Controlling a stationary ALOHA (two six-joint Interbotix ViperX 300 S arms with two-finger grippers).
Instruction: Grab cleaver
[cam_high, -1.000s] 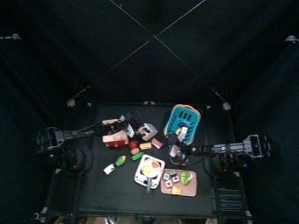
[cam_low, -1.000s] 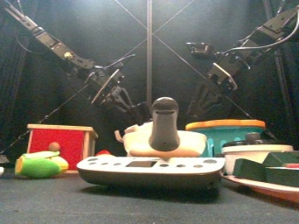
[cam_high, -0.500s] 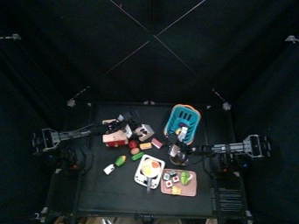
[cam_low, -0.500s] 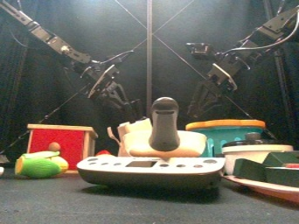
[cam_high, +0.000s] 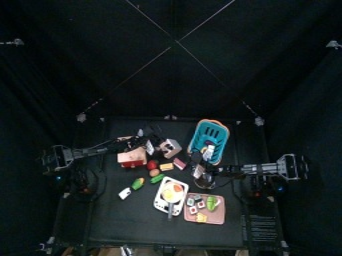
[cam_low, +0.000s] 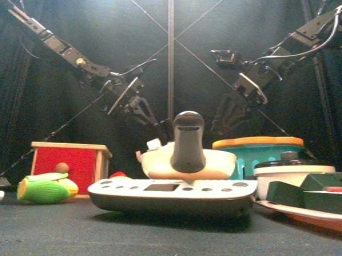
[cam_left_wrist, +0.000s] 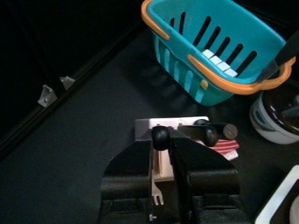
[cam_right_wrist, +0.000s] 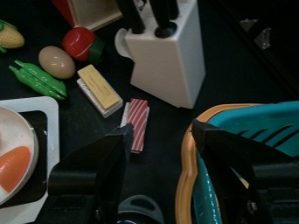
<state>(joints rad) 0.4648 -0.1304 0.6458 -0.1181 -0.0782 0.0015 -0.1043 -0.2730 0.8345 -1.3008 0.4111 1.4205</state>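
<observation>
Above the knife block (cam_left_wrist: 177, 166), the left gripper (cam_left_wrist: 172, 140) pinches a black handle (cam_left_wrist: 162, 137); the right gripper (cam_right_wrist: 158, 140) hangs spread. No writing is legible.

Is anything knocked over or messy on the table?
Nothing looks knocked over. The knife block stands upright, the basket sits level, and the toy food lies loosely scattered beside them, including a bacon strip flat on the table.
</observation>
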